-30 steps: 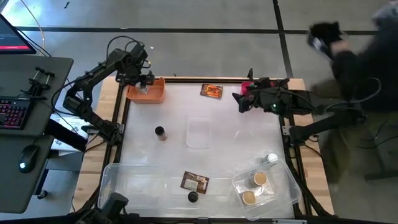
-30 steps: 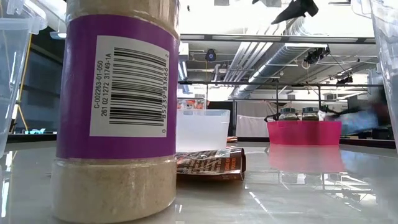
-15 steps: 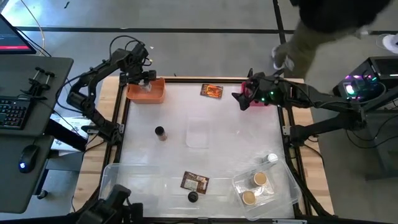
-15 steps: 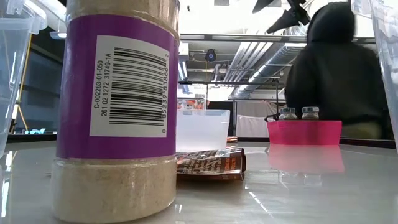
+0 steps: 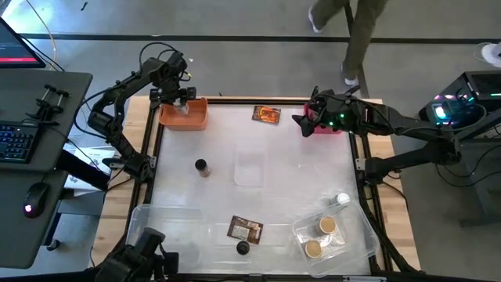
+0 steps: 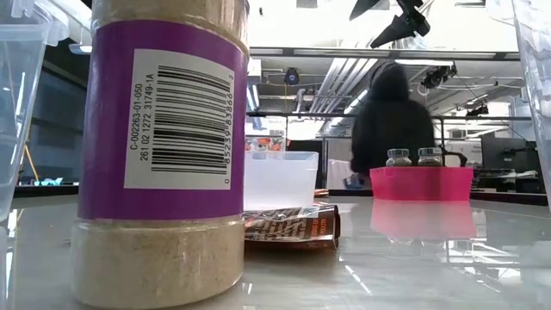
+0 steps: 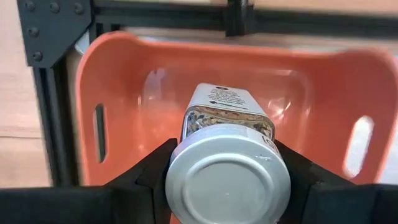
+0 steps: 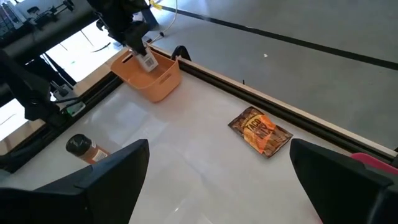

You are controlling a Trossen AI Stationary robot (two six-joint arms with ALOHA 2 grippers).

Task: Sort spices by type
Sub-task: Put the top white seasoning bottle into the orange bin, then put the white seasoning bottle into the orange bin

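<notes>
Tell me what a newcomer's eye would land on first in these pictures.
The left gripper holds a silver-lidded spice jar in its jaws over the orange bin at the table's far left corner. The right gripper waits with jaws open by the pink bin; a person passes behind.

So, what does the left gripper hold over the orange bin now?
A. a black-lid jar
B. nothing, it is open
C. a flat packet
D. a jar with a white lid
D: in the left wrist view, the left gripper has its fingers on both sides of a white-lidded jar, with the orange bin beyond it.
</notes>
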